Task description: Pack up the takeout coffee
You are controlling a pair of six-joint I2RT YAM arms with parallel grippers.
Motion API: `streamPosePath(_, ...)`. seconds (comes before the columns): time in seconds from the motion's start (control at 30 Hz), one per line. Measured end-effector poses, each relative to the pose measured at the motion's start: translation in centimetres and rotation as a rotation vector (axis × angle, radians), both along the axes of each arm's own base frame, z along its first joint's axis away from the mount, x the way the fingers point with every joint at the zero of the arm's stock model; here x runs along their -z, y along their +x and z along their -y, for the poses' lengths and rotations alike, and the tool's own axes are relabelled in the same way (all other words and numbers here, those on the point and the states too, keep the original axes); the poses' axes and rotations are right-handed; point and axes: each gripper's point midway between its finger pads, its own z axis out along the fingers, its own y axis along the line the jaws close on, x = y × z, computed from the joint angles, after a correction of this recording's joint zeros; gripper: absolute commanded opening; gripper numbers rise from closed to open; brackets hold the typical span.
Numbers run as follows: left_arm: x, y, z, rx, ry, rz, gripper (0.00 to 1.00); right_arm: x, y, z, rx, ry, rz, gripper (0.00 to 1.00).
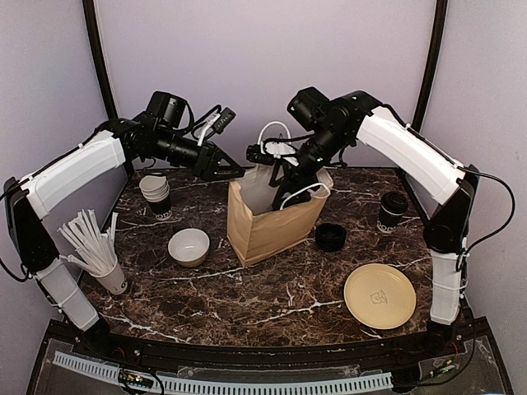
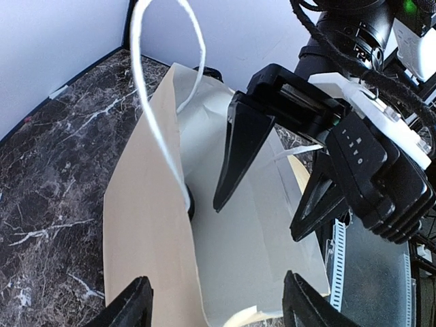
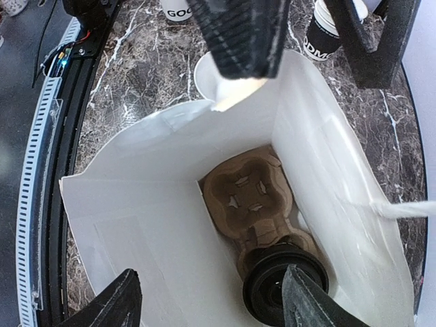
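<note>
1. Judging by the bag [image 1: 272, 234], put the job at about half done: found the first cup [image 3: 278, 291], lid on, seated in one slot of the carrier [image 3: 245, 194] at the bag's bottom, with the slot beside it bare.
2. Spotted the second cup [image 1: 393, 210] standing lidded on the table [image 1: 272, 304], right of the bag and well apart from it. Judged it yet to be carried over and lowered into the free slot.
3. Saw the right gripper [image 3: 211, 272] over the bag's mouth, fingers pointing down and spread, with nothing between them. Placed it above the first cup and apart from it, as far as could be told.
4. Saw the left gripper [image 2: 214, 279] at the bag's rim with jaws apart astride the back wall, one finger outside and one over the mouth. Made out no pinch on the paper; could not tell whether either finger touched it.
5. Found the bag upright and open-mouthed, white handles up, holding only the carrier and the first cup.
6. Noted other containers on the table:
   - a lidless cup stack [image 1: 155, 191] at the back left
   - a bowl [image 1: 188, 246] left of the bag, with nothing seen in it
   - a stick cup [image 1: 113, 278] at the near left, full of white sticks
   - a plate [image 1: 380, 295] at the near right, bare
   - loose lids [image 1: 330, 236] just right of the bag
</note>
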Motion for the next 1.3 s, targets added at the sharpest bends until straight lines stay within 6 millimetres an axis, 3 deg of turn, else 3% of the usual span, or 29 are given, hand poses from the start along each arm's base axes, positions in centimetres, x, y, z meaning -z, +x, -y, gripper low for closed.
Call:
streamPosePath(0.33,2.1,4.3,1.4,-0.094,0.033,0.025,0.65,-1.3,1.4,0.1,0.029,0.038,0.034,0.77)
streamPosePath(0.47,2.9,5.2,1.5,-0.120,0.054,0.031,0.65,-2.8,2.5,1.3,0.057,0.065,0.067,0.80)
streamPosePath(0.7,2.1,7.6,1.3,-0.196,0.076,0.111,0.66,-8.5,5.0,6.7,0.172,0.149,0.184,0.85)
streamPosePath(0.83,1.5,8.7,1.0,-0.234,0.087,0.160,0.68,-10.3,6.1,11.5,0.283,0.161,0.219,0.90)
streamPosePath(0.93,1.4,9.0,1.0,-0.245,0.091,0.176,0.68,-9.2,7.9,15.5,0.394,0.136,0.199,0.90)
streamPosePath(1.07,1.5,9.1,1.0,-0.245,0.093,0.177,0.68,-5.9,11.1,20.8,0.558,0.085,0.114,0.90)
streamPosePath(1.3,1.4,9.1,0.8,-0.247,0.098,0.191,0.76,0.1,13.0,26.7,0.738,-0.050,0.033,0.96)
